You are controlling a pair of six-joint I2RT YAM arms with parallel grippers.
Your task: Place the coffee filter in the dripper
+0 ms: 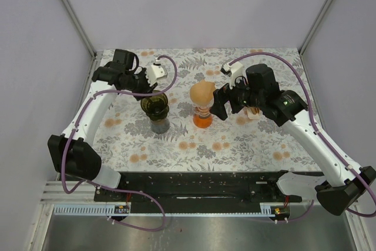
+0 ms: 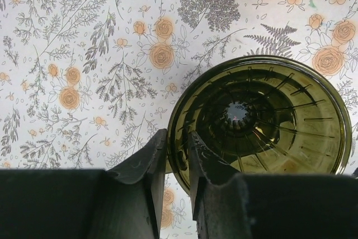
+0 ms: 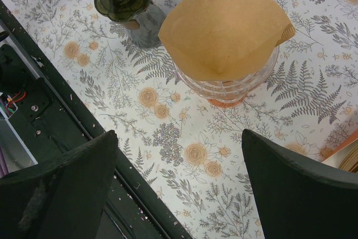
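Left gripper (image 2: 178, 138) is pinched down to a narrow slit, one finger outside and one inside the rim of the olive-green dripper (image 2: 263, 116), clamped on that glass edge as far as the wrist view lets me judge. Over on the other side, the right gripper (image 3: 179, 138) hangs with its fingers (image 3: 61, 188) spread wide, gripping nothing, just short of the clear glass dripper (image 3: 229, 85). And there's the brown coffee filter (image 3: 224, 26), sitting cone-down in that clear dripper, its upper edge standing above the glass, all atop an orange base (image 1: 202, 121). Everything stands on a floral tablecloth (image 1: 235, 142), white with orange roses and grey ferns, boxed in by pale walls (image 1: 194, 4) and slim metal frame posts (image 1: 70, 10), with a black rail (image 1: 200, 183) along the near edge. The green dripper's grey stand (image 1: 159, 125) is partly hidden beneath it, and a tan object (image 3: 348, 155) is cut off at the right wrist frame's edge; I can't make out what it is.
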